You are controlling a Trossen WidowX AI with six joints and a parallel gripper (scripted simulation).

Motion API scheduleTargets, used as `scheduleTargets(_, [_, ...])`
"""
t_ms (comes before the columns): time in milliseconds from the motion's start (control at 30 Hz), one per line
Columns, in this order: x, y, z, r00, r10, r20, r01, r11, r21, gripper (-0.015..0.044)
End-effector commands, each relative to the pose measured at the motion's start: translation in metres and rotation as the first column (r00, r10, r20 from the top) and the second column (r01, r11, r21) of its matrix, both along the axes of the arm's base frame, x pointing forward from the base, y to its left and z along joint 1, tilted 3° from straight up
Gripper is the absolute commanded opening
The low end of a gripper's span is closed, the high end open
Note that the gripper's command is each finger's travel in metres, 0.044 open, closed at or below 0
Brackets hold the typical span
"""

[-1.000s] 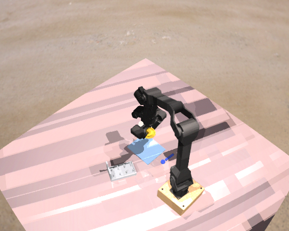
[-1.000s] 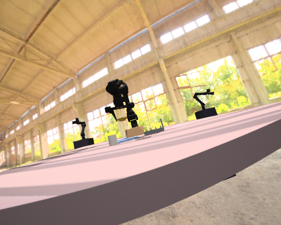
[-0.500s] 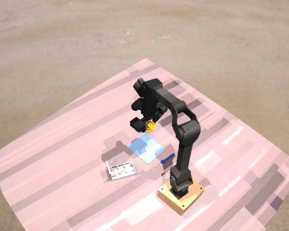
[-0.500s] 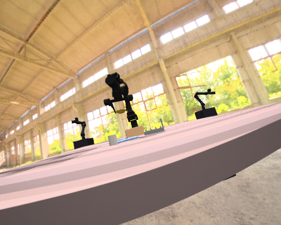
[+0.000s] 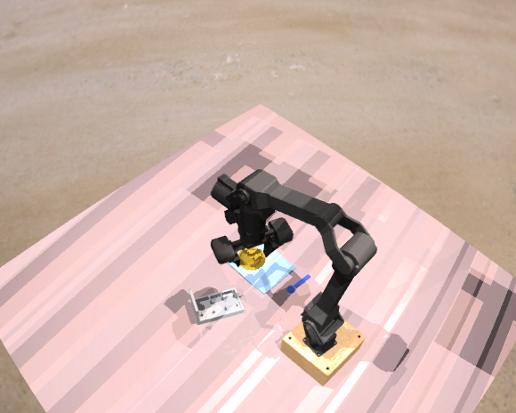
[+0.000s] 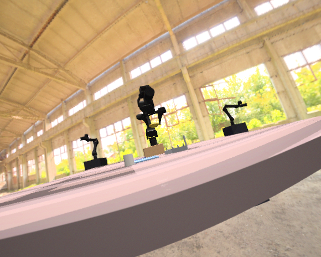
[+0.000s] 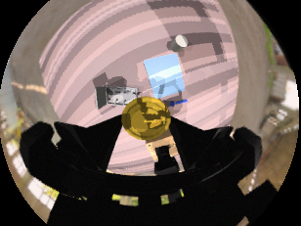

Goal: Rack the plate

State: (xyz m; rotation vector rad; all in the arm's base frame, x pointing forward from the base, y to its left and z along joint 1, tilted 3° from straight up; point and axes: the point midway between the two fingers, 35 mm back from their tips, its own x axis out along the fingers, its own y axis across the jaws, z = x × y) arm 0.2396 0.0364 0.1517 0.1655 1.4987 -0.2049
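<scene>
- Table top (image 5: pixel 116 249): a flat pink slab with paler and darker streaks running across it and grey-brown blocky shadow patches; sandy ground surrounds it.
- Dish rack (image 5: pixel 217 305): pale grey, resting on the table near the middle, one end wall upright.
- Light blue mat (image 5: pixel 268 272): lying flat, just beyond the rack, up and to its right in the top view.
- Blue stick-shaped object (image 5: pixel 298 283): lying on the table, just off the mat's edge.
- Wooden base block (image 5: pixel 323 349): tan, square, carrying the arm's foot.
- Grey cylinder (image 6: pixel 128 160): standing upright near the mat, seen in the exterior view.
</scene>
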Motion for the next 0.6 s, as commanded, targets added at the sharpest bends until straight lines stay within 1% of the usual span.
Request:
scheduleTargets(0, [-0.012, 0.009, -0.002, 0.997, -0.074, 0.009, 0.074, 0.997, -0.001, 0.0000])
scheduleTargets(200, [-0.011, 0.009, -0.004, 0.998, -0.059, 0.003, 0.059, 0.998, 0.006, 0.0000])
scheduleTargets(567, [-0.006, 0.019, -0.031, 0.980, 0.197, -0.038, -0.189, 0.970, 0.156, 0.0000])
